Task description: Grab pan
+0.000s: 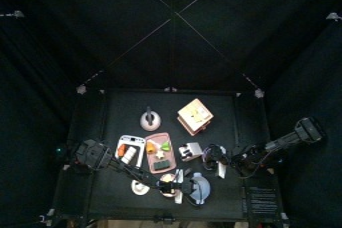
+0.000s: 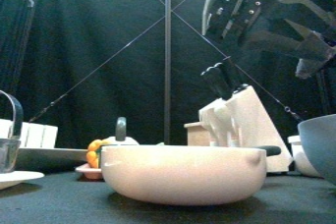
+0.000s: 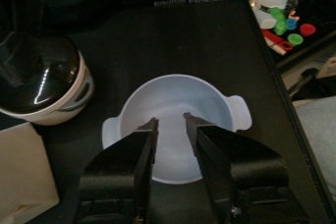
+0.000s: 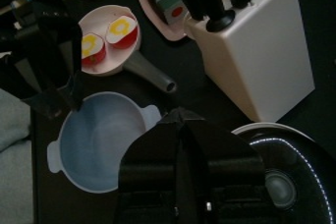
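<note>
Left gripper (image 3: 175, 128) hangs wide open over the pan's (image 3: 184, 105) near rim, gripping nothing (fingertips inside the pale bowl); right gripper is mostly closed.

One camera looks straight down from high up, so my table (image 1: 171, 122) looks small. One sits low at the table's front edge, very close. My two wrist cameras both see the pan (image 3: 178, 130) up close.
</note>
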`<control>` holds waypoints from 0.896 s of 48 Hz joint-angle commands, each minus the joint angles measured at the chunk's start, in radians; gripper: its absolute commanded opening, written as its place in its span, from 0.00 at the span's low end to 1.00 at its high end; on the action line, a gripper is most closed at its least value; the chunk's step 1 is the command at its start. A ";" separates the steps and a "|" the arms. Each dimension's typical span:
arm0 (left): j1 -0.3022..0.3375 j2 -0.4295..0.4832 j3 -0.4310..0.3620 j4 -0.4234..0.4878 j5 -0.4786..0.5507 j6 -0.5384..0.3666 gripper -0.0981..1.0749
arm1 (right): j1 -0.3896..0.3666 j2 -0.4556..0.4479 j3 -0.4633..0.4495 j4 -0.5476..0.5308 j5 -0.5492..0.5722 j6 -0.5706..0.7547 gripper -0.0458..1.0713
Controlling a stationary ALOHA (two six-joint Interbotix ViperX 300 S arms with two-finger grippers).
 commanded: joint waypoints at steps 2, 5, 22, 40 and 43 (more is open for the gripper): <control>-0.002 -0.095 0.023 -0.003 0.057 -0.002 0.69 | -0.002 -0.003 -0.009 0.008 -0.003 0.002 0.43; -0.008 -0.123 0.055 -0.012 0.097 -0.003 0.69 | -0.002 -0.003 -0.008 0.015 -0.003 0.002 0.43; -0.087 -0.238 0.273 -0.178 0.304 -0.003 0.69 | -0.003 -0.002 -0.008 0.018 -0.003 0.002 0.43; -0.123 -0.238 0.345 -0.414 0.319 -0.002 0.69 | -0.008 0.003 -0.008 0.018 -0.003 0.002 0.43; -0.123 -0.236 0.344 -0.422 0.318 -0.002 0.69 | -0.009 0.005 -0.006 0.018 -0.003 0.002 0.43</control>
